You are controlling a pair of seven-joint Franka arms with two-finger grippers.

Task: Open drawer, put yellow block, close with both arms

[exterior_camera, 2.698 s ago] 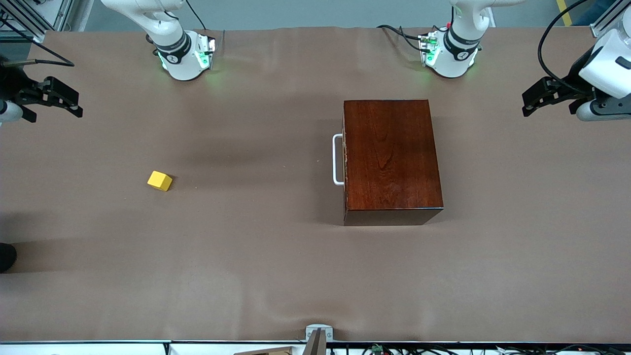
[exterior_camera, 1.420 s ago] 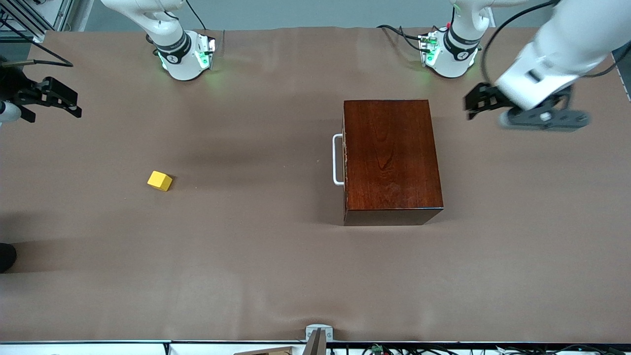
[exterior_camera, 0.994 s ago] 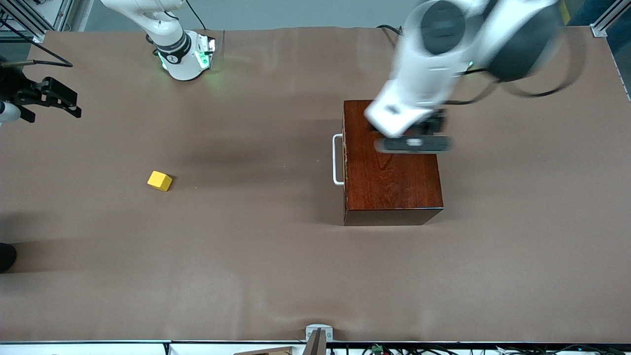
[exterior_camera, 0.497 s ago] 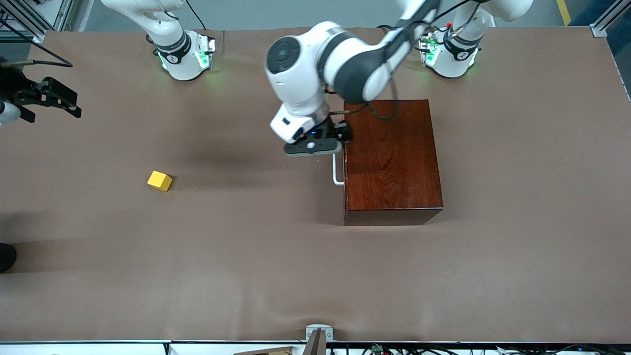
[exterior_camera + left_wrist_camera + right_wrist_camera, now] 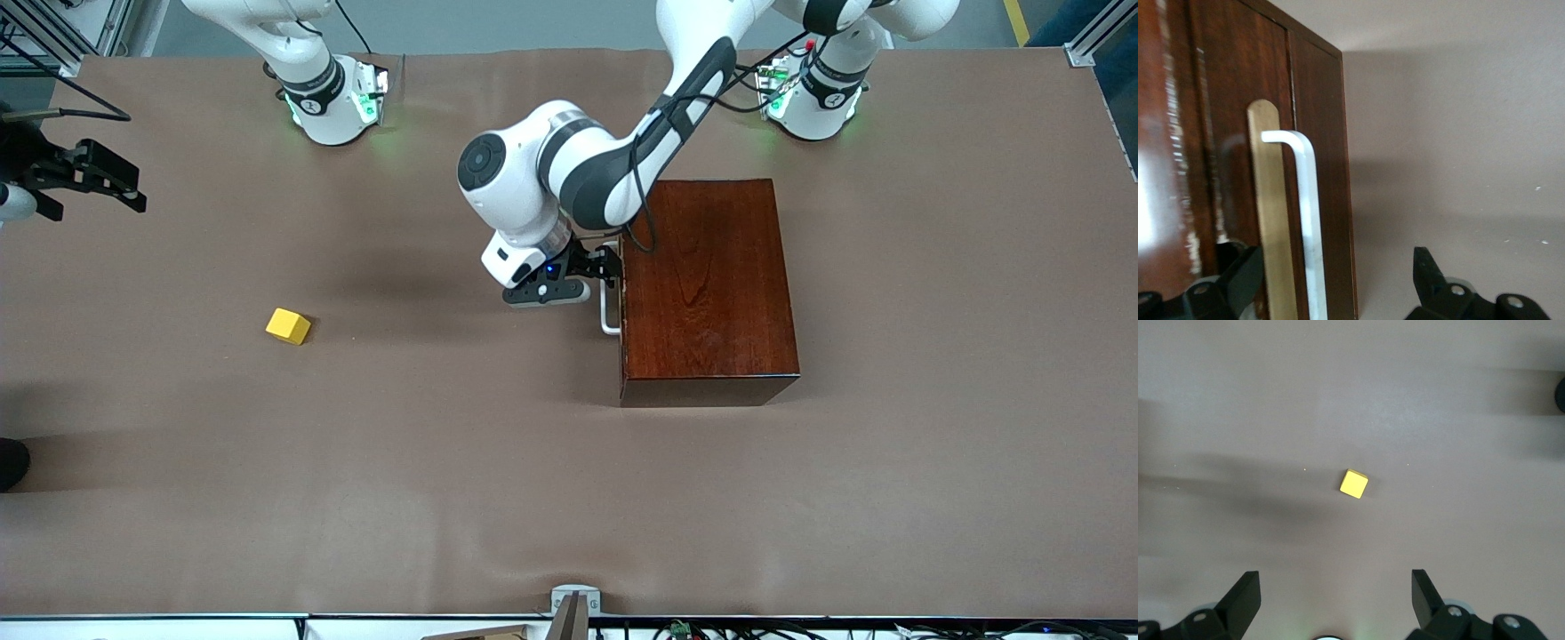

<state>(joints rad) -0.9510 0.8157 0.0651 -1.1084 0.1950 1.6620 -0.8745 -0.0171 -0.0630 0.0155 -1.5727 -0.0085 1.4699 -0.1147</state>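
Note:
The dark mahogany box stands toward the left arm's end of the table, and its drawer is shut flush. The white bar handle faces the right arm's end. My left gripper is at that handle, open. In the left wrist view the handle runs between the spread fingers of the left gripper, and nothing is gripped. The yellow block lies alone on the cloth toward the right arm's end. My right gripper waits, open and empty, up over that end. The right wrist view shows the yellow block below the right gripper.
Brown cloth covers the whole table. A small metal bracket sits at the table's edge nearest the front camera. A dark object shows at the right arm's end. Cables lie by the left arm's base.
My left arm has swung in from its end of the table, passed over the box and come down in front of the drawer, at the handle. The right arm and the block have stayed put.

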